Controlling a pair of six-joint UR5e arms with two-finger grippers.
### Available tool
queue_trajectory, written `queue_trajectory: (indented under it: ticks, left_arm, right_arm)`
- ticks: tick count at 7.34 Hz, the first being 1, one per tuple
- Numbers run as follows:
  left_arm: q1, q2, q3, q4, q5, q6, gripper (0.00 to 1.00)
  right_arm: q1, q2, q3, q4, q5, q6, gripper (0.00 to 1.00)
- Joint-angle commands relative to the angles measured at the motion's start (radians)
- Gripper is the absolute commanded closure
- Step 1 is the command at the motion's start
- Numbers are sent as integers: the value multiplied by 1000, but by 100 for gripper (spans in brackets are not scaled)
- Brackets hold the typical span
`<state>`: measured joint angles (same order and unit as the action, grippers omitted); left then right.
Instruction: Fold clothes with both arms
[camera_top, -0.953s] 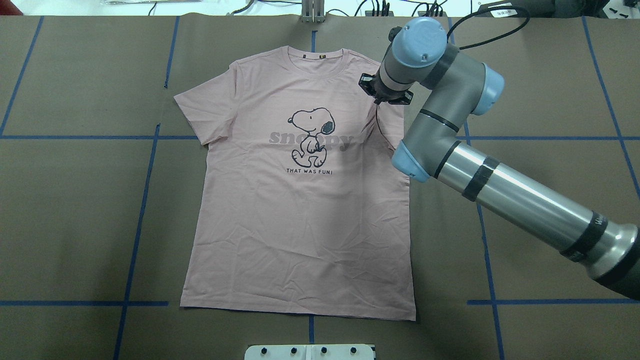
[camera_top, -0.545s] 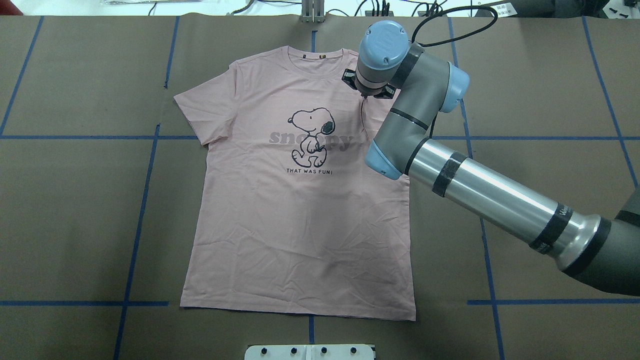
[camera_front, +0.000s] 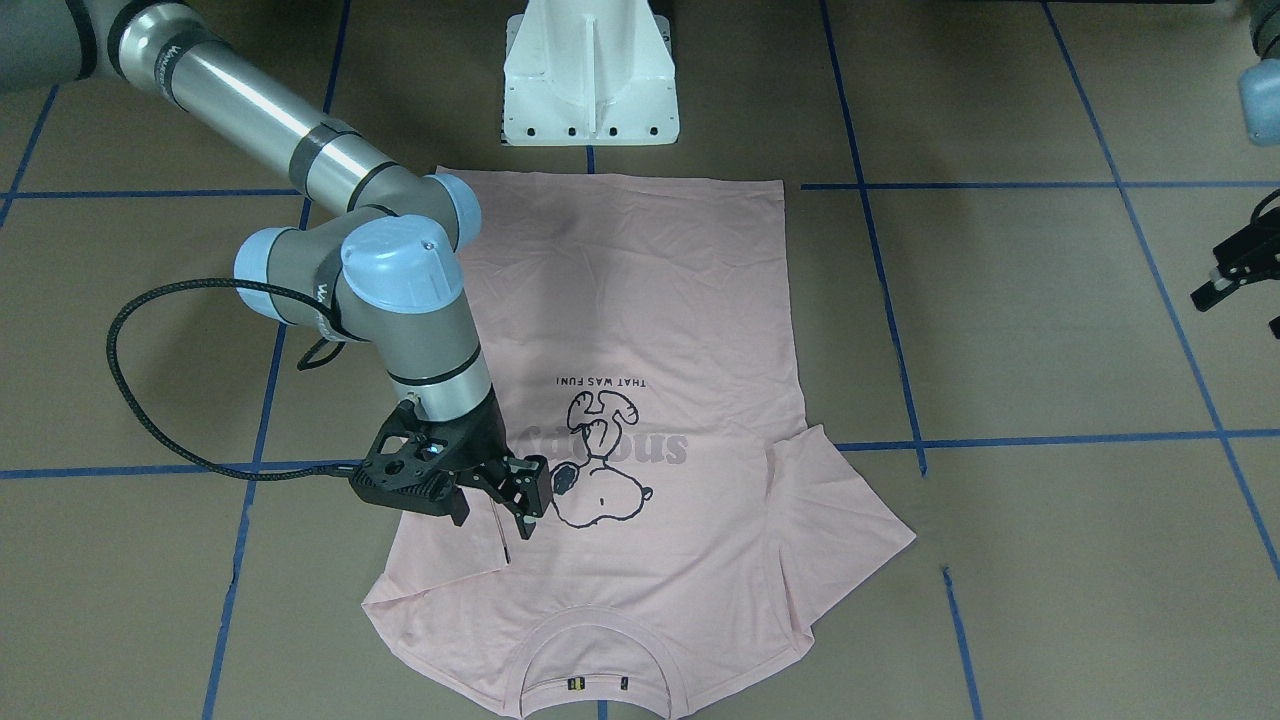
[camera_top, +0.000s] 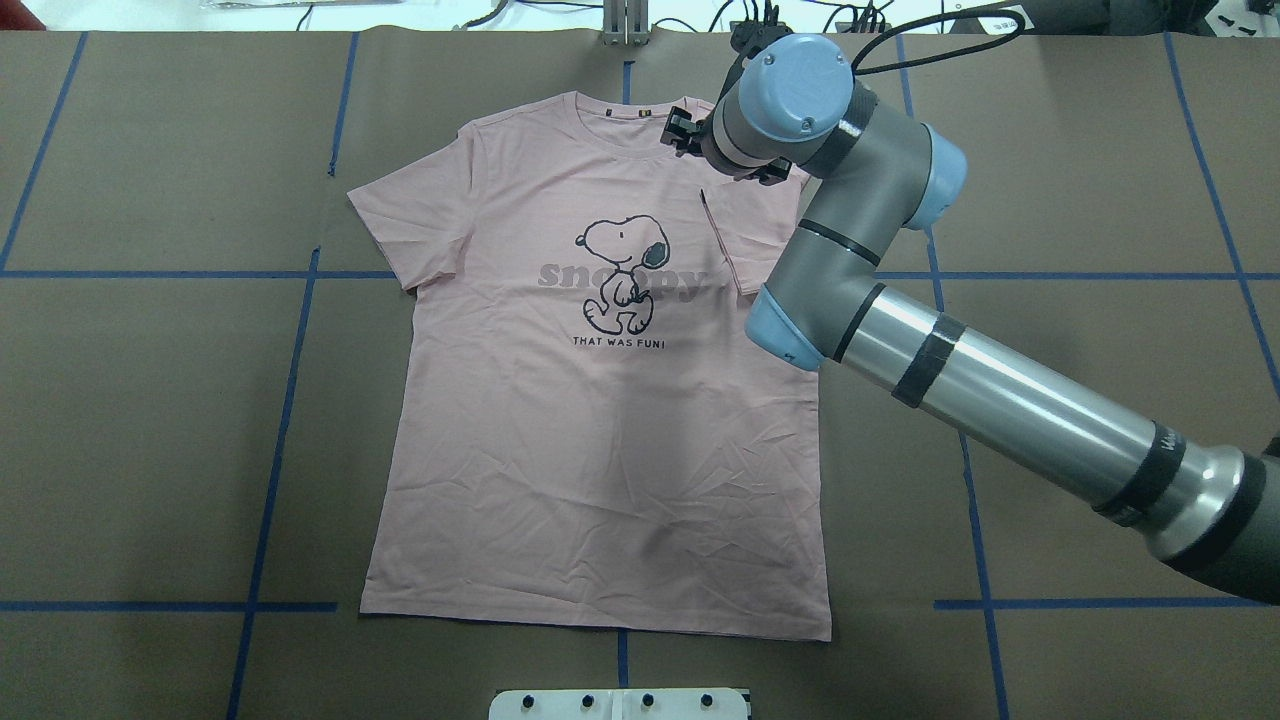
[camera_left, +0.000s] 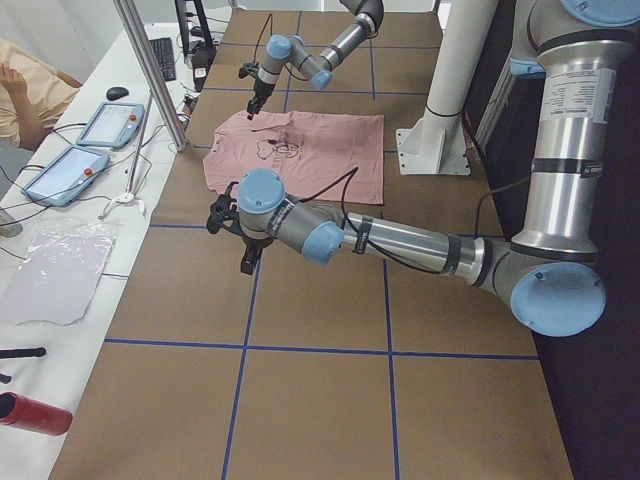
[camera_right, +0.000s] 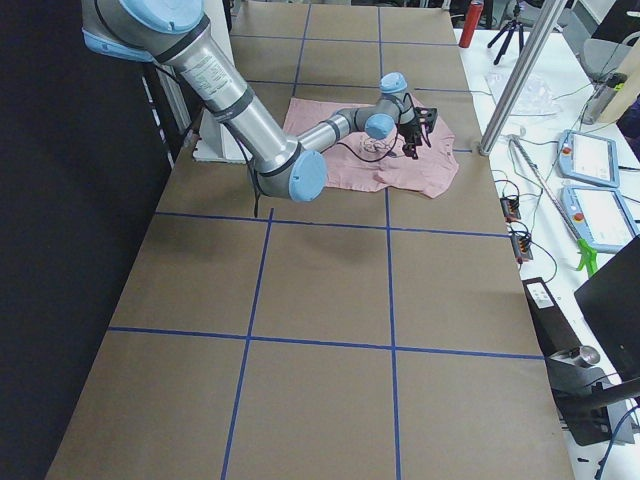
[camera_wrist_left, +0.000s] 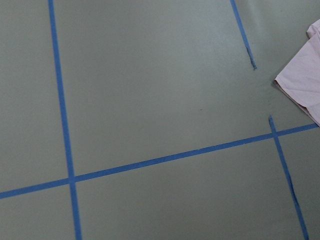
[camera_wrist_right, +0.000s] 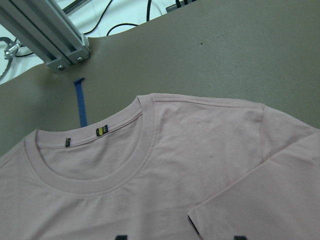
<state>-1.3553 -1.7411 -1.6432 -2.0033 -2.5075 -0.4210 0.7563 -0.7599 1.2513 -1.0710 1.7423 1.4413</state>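
T-shirt (camera_top: 600, 450) first: it is pink and lies flat in the middle of the brown surface (camera_top: 150, 400), with the dog picture (camera_top: 622, 268) facing up. A second ago the right tool (camera_front: 493, 520) was over the shirt's right side, bringing the right sleeve (camera_wrist_right: 260, 200) in toward the dog. Now that sleeve lies folded over the chest. The right tool has moved on toward the neck end and hangs just above the cloth. Its two fingers look spread apart and we see nothing between them, so we think it has let the sleeve go. That would mean the first small fold is done on that side. The other sleeve (camera_top: 410, 220) sticks out flat and the long body of the shirt is not folded, so we think most of the job is left. The left tool (camera_front: 1228, 272) is well off to the side over bare surface, some way from the tip of that other sleeve. It is wide open. We think that sleeve should be its next job. We see no box or basket, so the shirt rests right on the surface.
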Motion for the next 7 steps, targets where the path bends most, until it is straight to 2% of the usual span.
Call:
queue_trajectory:
  ticks: [1, 2, 4, 5, 6, 7]
  left_arm:
    - [170, -227, 150, -20, 139, -269, 0]
    - [285, -309, 230, -41, 312, -407, 0]
    - [373, -453, 485, -174, 421, -472, 4]
    - [404, -513, 588, -207, 471, -478, 11]
    - [407, -515, 609, -233, 480, -478, 25]
    - [426, -514, 635, -253, 486, -478, 28]
  right_arm:
    - [58, -103, 142, 3, 157, -1, 0]
    - [64, -168, 205, 6, 193, -2, 0]
    - [74, -244, 301, 10, 210, -2, 0]
    - [74, -277, 353, 8, 206, -1, 0]
    - [74, -280, 368, 2, 203, 2, 0]
    - [75, -282, 369, 0, 200, 2, 0]
